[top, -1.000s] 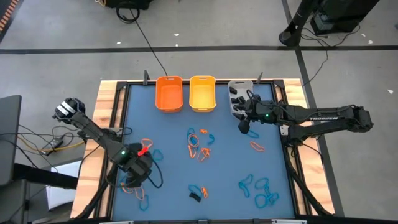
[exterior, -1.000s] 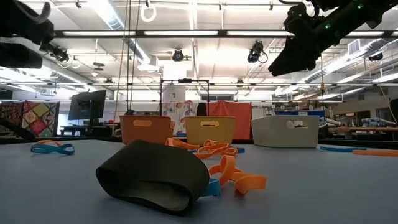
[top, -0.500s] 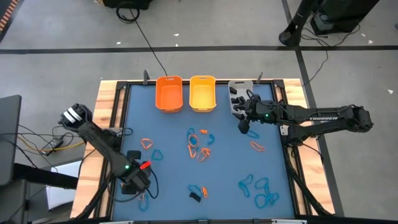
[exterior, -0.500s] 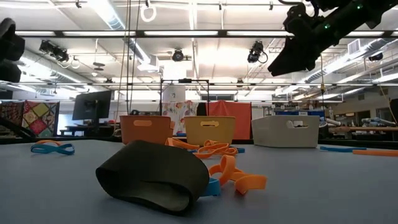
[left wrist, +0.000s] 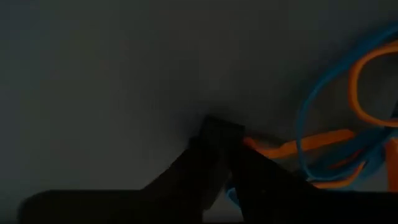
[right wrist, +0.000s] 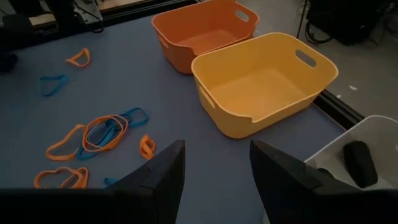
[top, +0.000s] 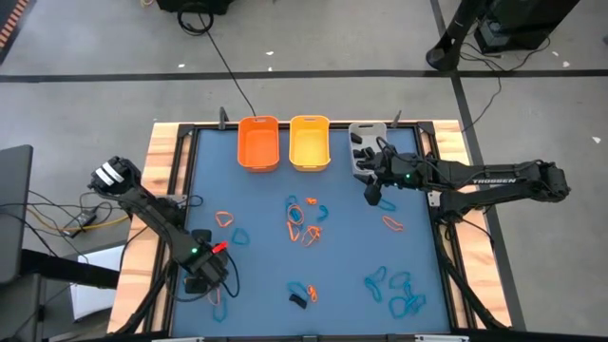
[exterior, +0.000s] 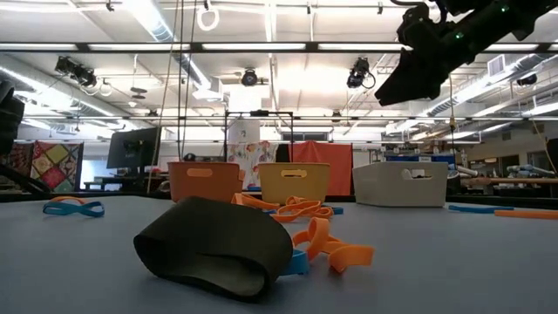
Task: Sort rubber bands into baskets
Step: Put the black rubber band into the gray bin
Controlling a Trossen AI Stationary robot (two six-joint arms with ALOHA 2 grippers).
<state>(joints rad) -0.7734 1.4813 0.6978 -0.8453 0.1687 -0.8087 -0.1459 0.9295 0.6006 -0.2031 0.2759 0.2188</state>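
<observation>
A: Nearest the front edge, the left gripper [top: 202,278] is down on the mat among a tangle of orange and blue bands [left wrist: 329,149]. Its fingers [left wrist: 214,155] look drawn close together at an orange strand, but the wrist view is too dark to tell whether anything is pinched.

B: Risk there?

A: Likely a mixed grab. The blue loop overlaps the orange one, so a lift could drag both, or the strand could slip free.

B: Loose bands?

A: Scattered over the table [top: 266,204]: a black band [exterior: 218,247] near the front, blue ones [top: 399,290] front right, an orange-and-blue cluster [top: 304,220] mid-table.

B: And the right arm?

A: The right gripper [top: 372,193] hangs above the mat just before the grey basket [top: 366,128], fingers spread, empty.

B: The far row?

A: The orange basket [right wrist: 205,31] and the yellow basket [right wrist: 264,81] both show bare floors. The grey one holds black bands [right wrist: 359,163]. A careless sweep could nudge that basket.
</observation>
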